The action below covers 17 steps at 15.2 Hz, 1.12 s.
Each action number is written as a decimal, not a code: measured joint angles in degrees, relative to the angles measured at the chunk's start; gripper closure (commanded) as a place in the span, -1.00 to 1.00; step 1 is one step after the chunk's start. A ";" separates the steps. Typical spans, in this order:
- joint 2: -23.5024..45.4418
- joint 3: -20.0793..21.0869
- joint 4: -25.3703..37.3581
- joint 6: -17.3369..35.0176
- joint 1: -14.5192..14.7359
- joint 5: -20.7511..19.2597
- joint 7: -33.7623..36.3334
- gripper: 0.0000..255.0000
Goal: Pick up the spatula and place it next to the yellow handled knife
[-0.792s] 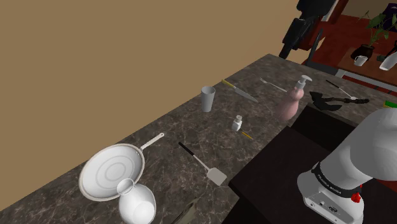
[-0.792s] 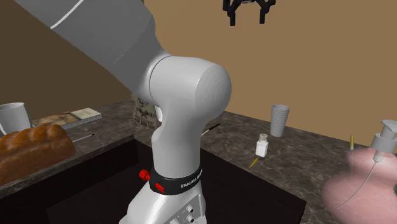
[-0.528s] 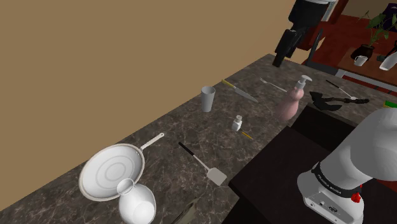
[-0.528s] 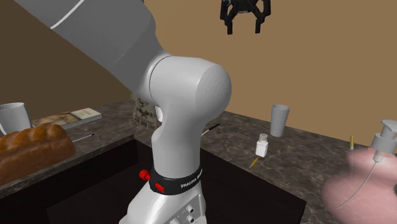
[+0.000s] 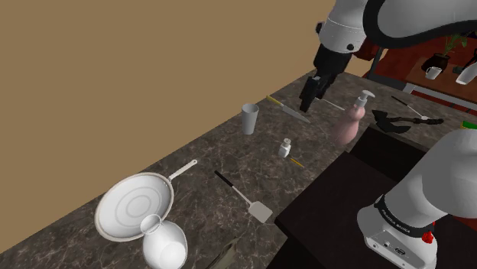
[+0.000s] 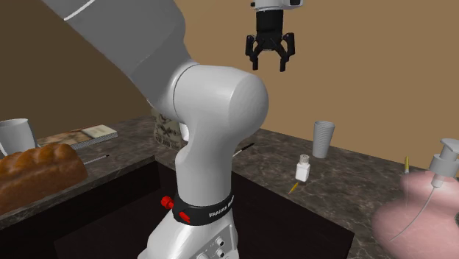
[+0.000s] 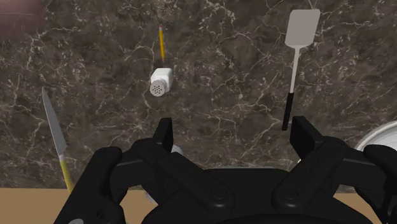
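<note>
The spatula (image 5: 244, 197) lies flat on the dark marble counter, with a pale blade and a thin black handle; from the wrist, the spatula (image 7: 294, 70) is ahead of one finger. The yellow-handled knife (image 5: 289, 109) lies near the wall, and in the wrist view the knife (image 7: 56, 137) is off to the other side. My black gripper (image 5: 308, 98) hangs open in the air above the counter, high up between the knife and the spatula. The gripper (image 6: 269, 62) and the gripper (image 7: 234, 137) hold nothing.
A white cup (image 5: 249, 118), a small shaker (image 5: 285, 148) and a pencil (image 5: 296, 161) lie between knife and spatula. A pink soap dispenser (image 5: 350, 121) stands by the dark sink (image 5: 359, 183). A pan (image 5: 136, 205) and a white jug (image 5: 163, 241) sit beyond the spatula.
The gripper has come down from the shoulder view's top right, moving left to hang over the counter. It stays open. The objects have not moved.
</note>
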 measured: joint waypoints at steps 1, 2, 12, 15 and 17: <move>1.07 1.05 -0.89 1.98 0.36 0.55 0.92 -1.00; 2.20 1.80 -1.64 3.88 0.54 0.92 1.55 -1.00; 17.90 10.90 -6.77 24.77 1.79 3.12 9.59 -1.00; 24.54 14.01 -6.89 31.43 1.39 1.96 13.13 -1.00; 29.03 15.45 -6.02 34.92 0.42 0.01 15.30 -1.00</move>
